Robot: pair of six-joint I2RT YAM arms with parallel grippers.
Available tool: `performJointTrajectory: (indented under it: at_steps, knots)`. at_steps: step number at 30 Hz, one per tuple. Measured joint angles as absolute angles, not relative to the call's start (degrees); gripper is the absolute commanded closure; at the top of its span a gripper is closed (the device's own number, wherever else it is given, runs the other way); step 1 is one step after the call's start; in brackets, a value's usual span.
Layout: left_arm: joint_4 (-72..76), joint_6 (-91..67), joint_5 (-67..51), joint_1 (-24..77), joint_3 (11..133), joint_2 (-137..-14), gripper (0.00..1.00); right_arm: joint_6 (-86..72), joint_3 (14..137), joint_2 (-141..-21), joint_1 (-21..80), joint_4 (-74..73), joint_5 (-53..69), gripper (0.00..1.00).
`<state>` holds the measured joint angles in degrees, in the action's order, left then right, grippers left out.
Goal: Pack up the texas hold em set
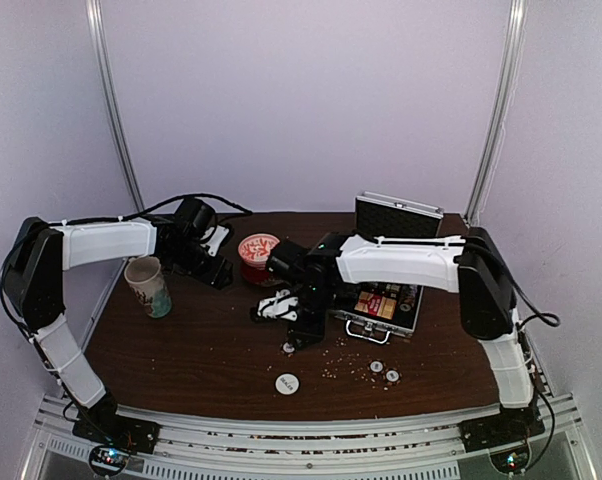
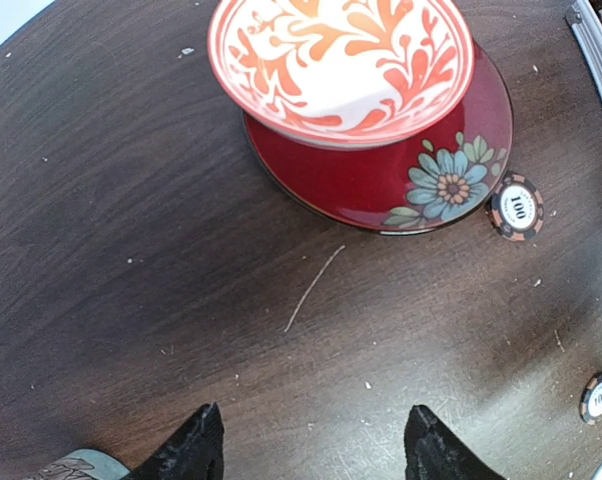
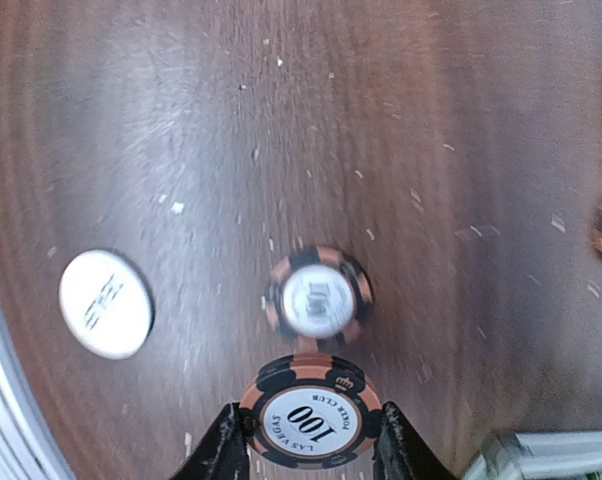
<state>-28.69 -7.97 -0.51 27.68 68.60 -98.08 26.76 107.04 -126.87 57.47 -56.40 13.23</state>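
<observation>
At the near edge of the dark brown wooden table [image 1: 181,350], just beyond the arm bases, a flat white disc [image 1: 286,382] lies alone. Two round black-and-orange poker chips [image 1: 384,371] sit side by side to its right, with pale specks scattered between.

A little farther in, the right gripper [image 3: 307,450] pinches a black-and-orange poker chip marked 100 [image 3: 311,418] by its rim between narrow-set fingers [image 3: 221,445]. Just past it a loose chip [image 3: 319,297] lies flat on the wood, blurred in the wrist view.

The right arm stretches leftward over the small silver aluminium briefcase [image 1: 381,318], which stands open on the right half of the table. Its black-lined lid [image 1: 398,215] is upright at the back and a red-yellow card box [image 1: 381,303] lies in its tray. The forearm covers much of that tray.

To the left, a patterned paper cup [image 1: 148,285] stands upright near the left edge. Beyond it the left gripper [image 2: 314,430] hovers with fingers partly open, holding nothing. It faces a red-and-white bowl [image 2: 341,55] on a dark red flowered saucer [image 2: 421,170]. A saucer-side chip [image 2: 514,207] lies at the saucer's rim, touching or just beside it. An edge chip [image 2: 598,397] shows at that view's right border, well apart from the saucer.

Bare wood is widest in the near left, between cup and disc. Metal posts [image 1: 116,120] rise at the back corners.
</observation>
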Motion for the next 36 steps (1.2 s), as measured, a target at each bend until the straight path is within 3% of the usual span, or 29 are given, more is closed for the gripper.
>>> performJointTrajectory:
  at_steps: [6, 13, 19, 29, 36]
  knots:
    - [-28.7, -7.9, -0.2, 27.7, 68.5, -98.1, 0.37, 26.7, 97.1, -112.2, 54.6, -55.2, 11.7, 0.77]
    - [-28.7, -7.8, -0.1, 27.7, 68.4, -98.1, 0.38, 27.4, 87.3, -106.7, 48.0, -54.1, 10.0, 0.74]
    - [-28.7, -7.8, -0.1, 27.7, 68.4, -98.2, 0.38, 28.5, 89.9, -110.3, 50.0, -52.6, 12.8, 0.74]
    - [-28.7, -7.8, 0.2, 27.7, 68.3, -98.2, 0.38, 28.5, 101.6, -126.6, 55.6, -49.0, 15.8, 0.73]
    - [-28.7, -7.8, 0.2, 27.7, 68.3, -98.2, 0.38, 28.3, 102.9, -128.3, 55.6, -48.8, 15.8, 0.71]
